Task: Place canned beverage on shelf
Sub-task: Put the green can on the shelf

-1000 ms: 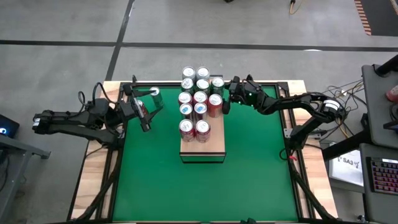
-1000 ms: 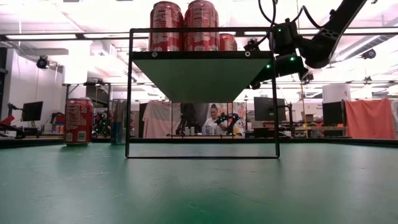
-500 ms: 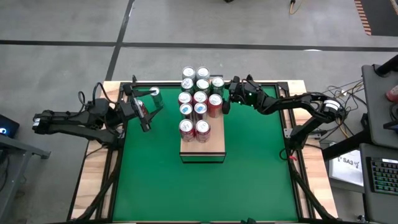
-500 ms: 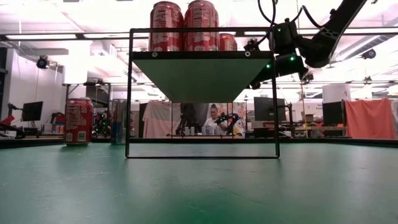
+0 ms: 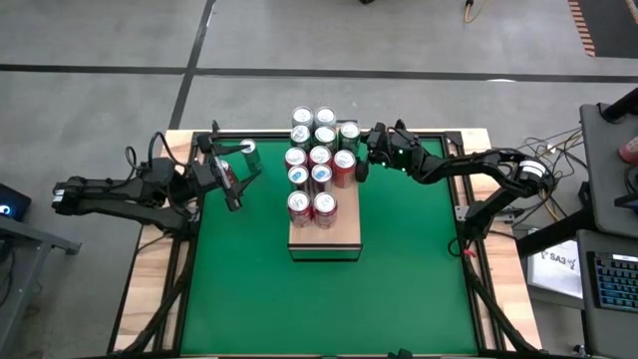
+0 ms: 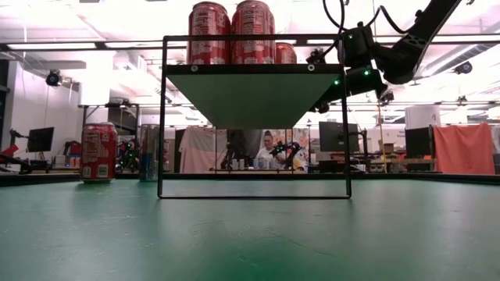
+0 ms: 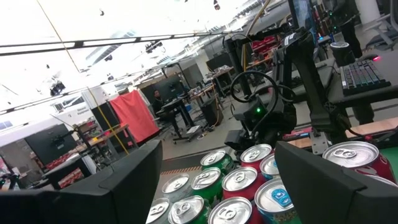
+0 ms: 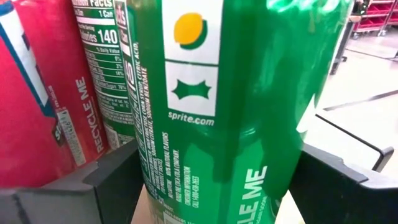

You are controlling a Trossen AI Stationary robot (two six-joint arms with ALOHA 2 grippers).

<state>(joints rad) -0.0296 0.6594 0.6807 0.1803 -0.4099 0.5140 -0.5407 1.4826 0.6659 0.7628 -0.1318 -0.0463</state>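
Observation:
The shelf (image 5: 334, 234) is a pale wooden board on a dark frame (image 6: 254, 133), with several red, green and silver cans on its far part and near left. My right gripper (image 5: 358, 146) reaches level from the table's right to the board's far right corner. It is shut on a green Sprite can (image 8: 236, 93), with a red can (image 8: 37, 93) close beside it. My left gripper (image 7: 217, 186) hangs open and holds nothing, left of the shelf (image 5: 234, 178). A red can (image 6: 99, 152) and a darker can (image 6: 148, 152) stand on the green mat below it. My right gripper pinches the green can's side wall (image 8: 155, 174) between its two fingers (image 8: 106, 186), one on each side of the can's lower half. The fingers come level from the table's right. The can stands upright; its base is out of the picture, so I cannot tell whether it rests on the board.
The cans on the shelf stand packed in rows right beside the held one (image 5: 321, 156); the board's near right part is bare wood. The green mat (image 5: 399, 279) lies wide in front of and to the right of the shelf. A pale wooden rim (image 5: 150, 289) frames the mat.

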